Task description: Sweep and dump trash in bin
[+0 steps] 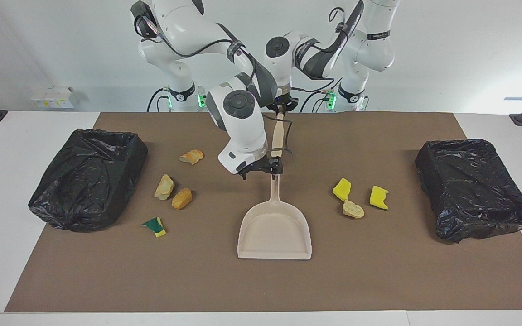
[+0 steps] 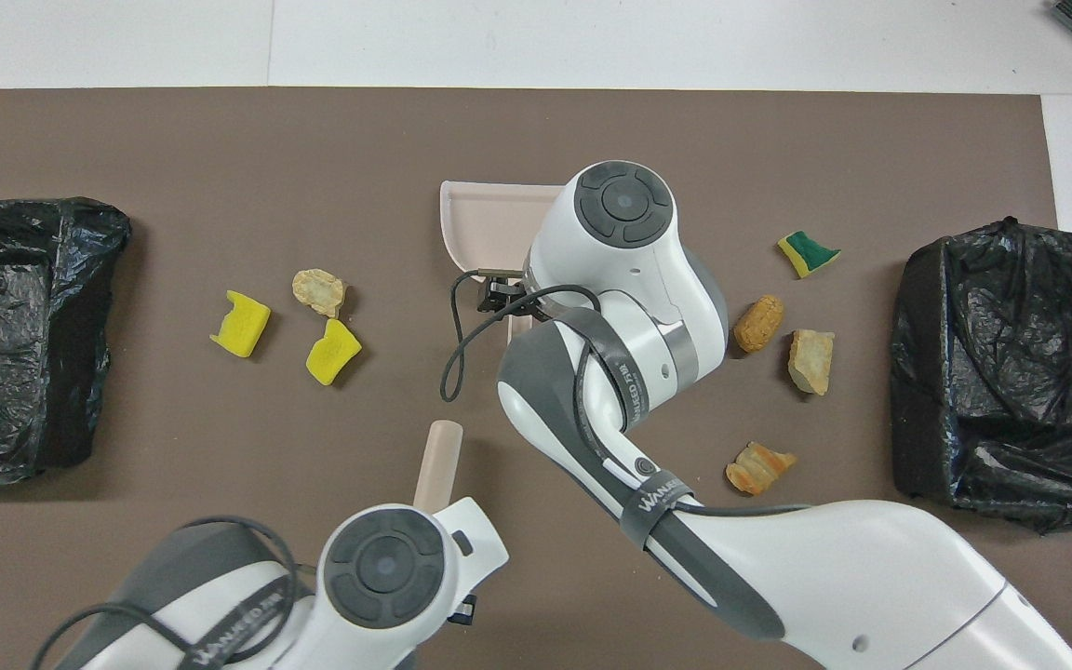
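Note:
The beige dustpan (image 1: 274, 228) lies mid-table, its handle pointing toward the robots. My right gripper (image 1: 262, 169) is open and low over the tip of that handle; in the overhead view its own wrist hides it. My left gripper (image 1: 281, 107) is shut on the end of the beige brush (image 1: 278, 136), which hangs tilted above the mat. Several trash scraps (image 1: 182, 198) lie near the right arm's bin (image 1: 89, 179). Three more scraps (image 1: 353, 209) lie toward the left arm's bin (image 1: 474, 188). The overhead view shows both groups of scraps (image 2: 758, 323), (image 2: 333, 351).
A brown mat (image 1: 379, 271) covers the table between the two black-bagged bins. The dustpan's open mouth faces away from the robots. The right arm's forearm (image 2: 592, 391) reaches across the middle in the overhead view and covers part of the dustpan (image 2: 480, 219).

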{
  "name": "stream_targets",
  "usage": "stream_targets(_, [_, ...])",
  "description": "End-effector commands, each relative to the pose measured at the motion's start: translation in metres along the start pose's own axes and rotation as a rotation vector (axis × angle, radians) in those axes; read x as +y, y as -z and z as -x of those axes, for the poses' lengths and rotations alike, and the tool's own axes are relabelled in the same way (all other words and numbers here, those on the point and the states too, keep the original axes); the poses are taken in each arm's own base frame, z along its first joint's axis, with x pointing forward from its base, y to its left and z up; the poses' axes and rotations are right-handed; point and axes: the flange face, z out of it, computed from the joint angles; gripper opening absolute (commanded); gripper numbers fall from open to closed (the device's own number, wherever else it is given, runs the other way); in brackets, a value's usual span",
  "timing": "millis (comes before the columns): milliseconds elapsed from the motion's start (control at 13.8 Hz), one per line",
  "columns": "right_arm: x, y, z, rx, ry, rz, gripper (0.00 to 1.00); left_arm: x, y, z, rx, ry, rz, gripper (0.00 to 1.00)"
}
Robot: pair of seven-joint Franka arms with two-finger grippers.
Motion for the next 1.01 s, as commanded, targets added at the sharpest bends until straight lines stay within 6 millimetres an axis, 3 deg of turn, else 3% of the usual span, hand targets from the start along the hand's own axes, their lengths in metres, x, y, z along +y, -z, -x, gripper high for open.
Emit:
stream_targets(0, [-0.025, -0.022, 0.004, 0.028, -0.015, -0.015, 0.91, -0.057, 0.015, 0.009, -0.053, -0.01, 0.038, 0.0])
stream_targets(72, [-0.024, -0.024, 0.005, 0.031, -0.005, 0.0, 0.86, -0.075, 0.015, 0.003, -0.066, 0.008, 0.052, 0.0])
stream_targets(217, [-0.024, -0.022, 0.006, 0.047, 0.011, 0.017, 0.67, -0.121, 0.019, -0.014, -0.058, 0.071, 0.093, 0.0])
stream_targets(289, [-0.022, -0.02, 0.004, 0.059, 0.017, 0.027, 0.63, -0.144, 0.022, -0.022, -0.042, 0.103, 0.107, 0.0])
stream_targets(361, [-0.021, -0.02, 0.004, 0.07, 0.032, 0.05, 0.52, -0.167, 0.033, -0.034, -0.019, 0.132, 0.115, 0.0])
stream_targets(434, [-0.022, -0.018, 0.005, 0.077, 0.043, 0.062, 0.41, -0.185, 0.039, -0.049, -0.009, 0.158, 0.101, 0.0])
stream_targets(578, [-0.022, -0.02, 0.006, 0.074, 0.059, 0.077, 0.0, -0.212, 0.058, -0.079, 0.049, 0.21, 0.074, 0.0])
stream_targets(650, [-0.023, -0.019, 0.007, 0.079, 0.067, 0.077, 0.0, -0.235, 0.063, -0.095, 0.088, 0.263, 0.091, 0.0])
stream_targets(867, [-0.022, -0.019, 0.006, 0.078, 0.066, 0.076, 0.0, -0.298, 0.067, -0.114, 0.213, 0.377, 0.124, 0.0])
stream_targets(940, [-0.022, -0.019, 0.006, 0.079, 0.067, 0.077, 0.06, -0.315, 0.065, -0.118, 0.232, 0.405, 0.13, 0.0])
